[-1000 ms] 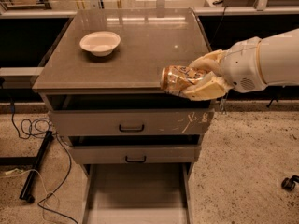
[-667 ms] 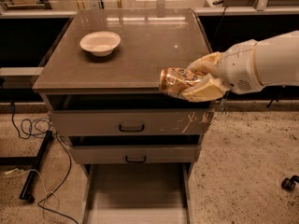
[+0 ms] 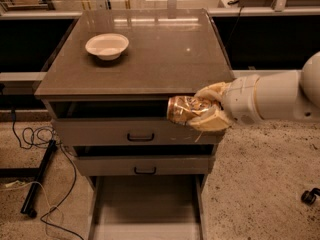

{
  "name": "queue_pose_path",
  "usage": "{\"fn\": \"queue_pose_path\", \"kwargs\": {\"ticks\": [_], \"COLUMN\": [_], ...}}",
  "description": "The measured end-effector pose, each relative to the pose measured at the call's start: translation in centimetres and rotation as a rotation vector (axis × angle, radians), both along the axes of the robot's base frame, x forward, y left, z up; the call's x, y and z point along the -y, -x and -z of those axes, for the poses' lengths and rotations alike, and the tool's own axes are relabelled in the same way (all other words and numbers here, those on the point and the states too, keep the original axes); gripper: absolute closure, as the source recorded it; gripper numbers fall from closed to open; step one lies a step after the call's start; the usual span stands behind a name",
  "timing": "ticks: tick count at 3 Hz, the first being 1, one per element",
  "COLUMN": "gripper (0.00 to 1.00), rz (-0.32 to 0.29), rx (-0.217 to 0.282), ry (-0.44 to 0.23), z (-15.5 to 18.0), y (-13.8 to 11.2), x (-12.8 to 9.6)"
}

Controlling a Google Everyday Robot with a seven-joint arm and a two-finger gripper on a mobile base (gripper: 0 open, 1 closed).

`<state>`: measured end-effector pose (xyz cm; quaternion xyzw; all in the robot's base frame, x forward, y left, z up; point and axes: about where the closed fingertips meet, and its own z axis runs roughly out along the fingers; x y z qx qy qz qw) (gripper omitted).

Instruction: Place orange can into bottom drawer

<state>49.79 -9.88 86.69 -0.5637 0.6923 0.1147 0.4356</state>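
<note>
My tool (image 3: pixel 204 109) pinches the can (image 3: pixel 186 110) sideways, long axis left-right, level with the top drawer (image 3: pixel 100 132). The open bottom drawer (image 3: pixel 145 206) waits well below, slightly to its left.

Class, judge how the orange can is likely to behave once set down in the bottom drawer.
The orange can lies sideways in the gripper, before the top drawer, so released it would probably roll. Its shiny skin looks slippery. The bottom drawer, open below, has low walls that should stop it.
</note>
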Motion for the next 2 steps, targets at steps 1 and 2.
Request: {"fn": "queue_pose_path", "kwargs": {"ticks": [1,2], "gripper": [1.0,1.0], "rz": [-0.009,-0.009], "rx": [0.013,0.009], "ry": [-0.001,-0.013], "z": [4.9,9.8], "y": [0.6,1.0], "x": [-0.3,-0.3]}}
